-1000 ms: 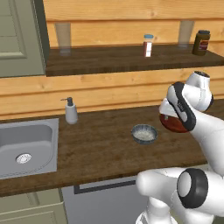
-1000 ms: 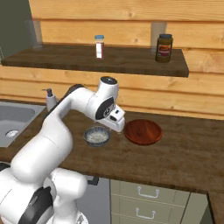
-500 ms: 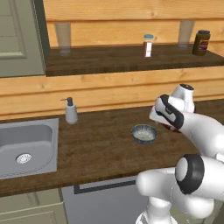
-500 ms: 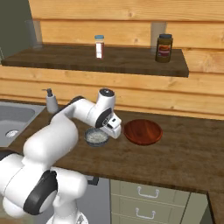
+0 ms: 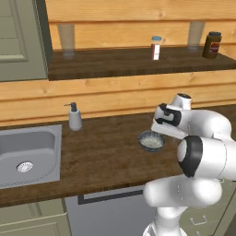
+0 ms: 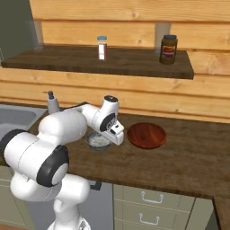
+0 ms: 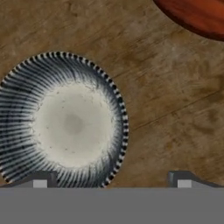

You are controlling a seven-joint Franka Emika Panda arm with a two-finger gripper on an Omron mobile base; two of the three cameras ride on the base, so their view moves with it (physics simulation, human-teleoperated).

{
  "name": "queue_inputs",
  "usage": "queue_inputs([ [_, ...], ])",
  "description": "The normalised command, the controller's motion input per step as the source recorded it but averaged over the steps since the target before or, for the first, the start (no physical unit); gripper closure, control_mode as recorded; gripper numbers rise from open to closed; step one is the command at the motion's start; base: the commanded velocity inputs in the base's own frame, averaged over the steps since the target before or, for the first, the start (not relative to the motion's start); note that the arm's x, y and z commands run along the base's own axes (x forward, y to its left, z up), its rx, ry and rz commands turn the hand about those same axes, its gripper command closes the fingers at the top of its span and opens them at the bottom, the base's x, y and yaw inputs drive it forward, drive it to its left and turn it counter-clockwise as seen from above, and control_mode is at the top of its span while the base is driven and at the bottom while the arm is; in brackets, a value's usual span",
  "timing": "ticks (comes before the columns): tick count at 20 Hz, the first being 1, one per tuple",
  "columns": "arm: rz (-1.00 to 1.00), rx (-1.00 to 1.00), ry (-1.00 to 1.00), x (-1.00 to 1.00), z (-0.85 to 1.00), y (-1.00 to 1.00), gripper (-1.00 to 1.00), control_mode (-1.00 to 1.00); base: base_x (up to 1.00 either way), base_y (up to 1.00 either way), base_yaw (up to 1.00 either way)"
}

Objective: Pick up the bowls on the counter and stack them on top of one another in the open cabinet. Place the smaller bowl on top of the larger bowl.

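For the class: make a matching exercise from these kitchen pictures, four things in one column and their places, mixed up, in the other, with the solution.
Things:
1. small grey-blue bowl
2. dark red-brown bowl
3. soap dispenser
4. dark jar

Places:
A. on the shelf of the open cabinet, at its right end
B. on the counter, just under the gripper
C. on the counter beside the sink
D. on the counter, right of the gripper

Pairs: 1-B, 2-D, 3-C, 4-A

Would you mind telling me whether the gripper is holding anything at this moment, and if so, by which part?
Nothing is held. The gripper is open just above the smaller bowl, one fingertip over its near rim, the other over bare counter.
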Motion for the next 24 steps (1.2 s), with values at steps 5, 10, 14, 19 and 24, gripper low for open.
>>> queue_inputs([
  [5, 0.0, 0.0, 0.04, 0.0, -0.51, 0.0, -1.0, -1.0, 0.0, 0.0, 0.0],
  [10, 0.0, 0.0, 0.01, 0.13, -0.33, 0.02, -1.0, -1.0, 0.0, 0.0, 0.0],
  [14, 0.0, 0.0, 0.0, 0.01, -0.32, 0.0, -1.0, -1.0, 0.0, 0.0, 0.0],
  [19, 0.0, 0.01, 0.0, 0.1, -0.11, 0.0, 1.0, -1.0, 0.0, 0.0, 0.0],
  [24, 0.0, 0.0, -0.01, 0.0, 0.0, 0.0, 1.0, -1.0, 0.0, 0.0, 0.0],
])
